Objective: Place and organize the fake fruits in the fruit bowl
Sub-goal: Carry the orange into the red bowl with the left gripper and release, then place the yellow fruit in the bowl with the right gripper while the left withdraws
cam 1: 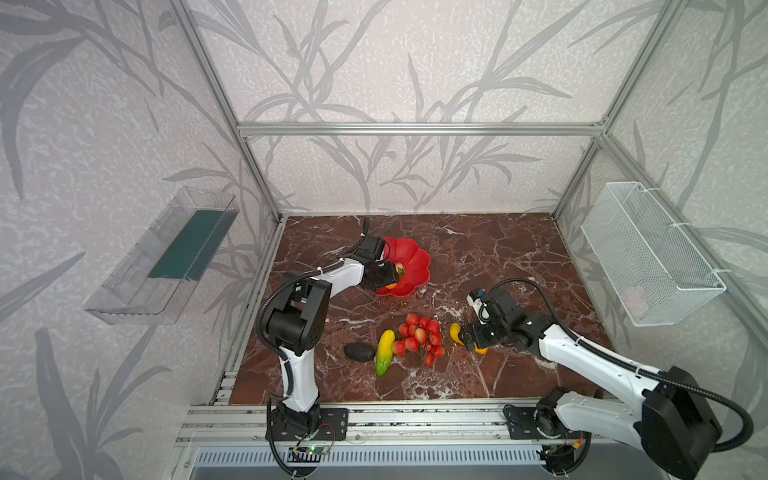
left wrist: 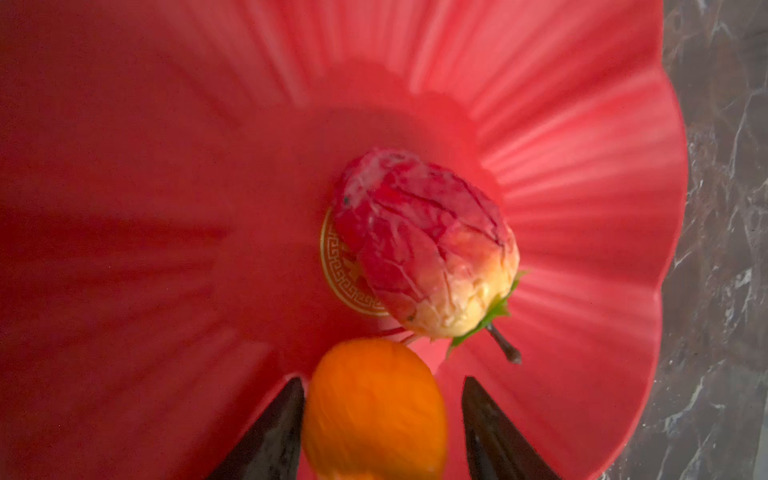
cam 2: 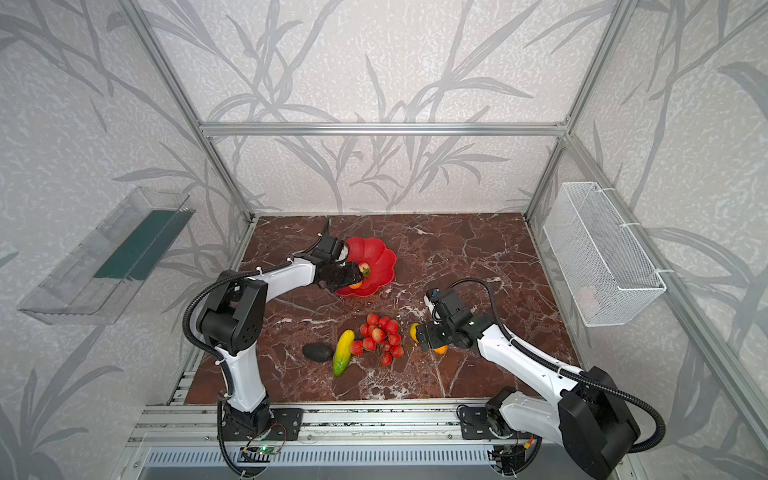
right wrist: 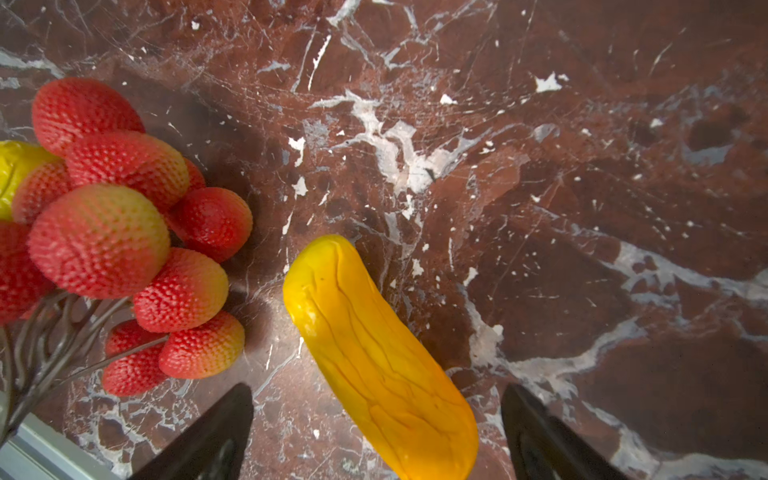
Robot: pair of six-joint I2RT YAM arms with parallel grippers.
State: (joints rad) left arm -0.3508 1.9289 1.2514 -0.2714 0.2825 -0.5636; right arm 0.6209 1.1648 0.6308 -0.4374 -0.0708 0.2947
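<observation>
Here, my left gripper hangs inside the fruit bowl, fingers parted around the small orange, with a gap on one side. Only the left wrist view shows that gap, and the red-yellow peach lying over the gold emblem. My right gripper stands wide, straddling the yellow-orange fruit without touching it, the berry cluster just beside. A top view adds the mango and avocado near the front edge of the surface. The bowl sits toward the back, slightly left of centre; bare marble runs to the right edge.
</observation>
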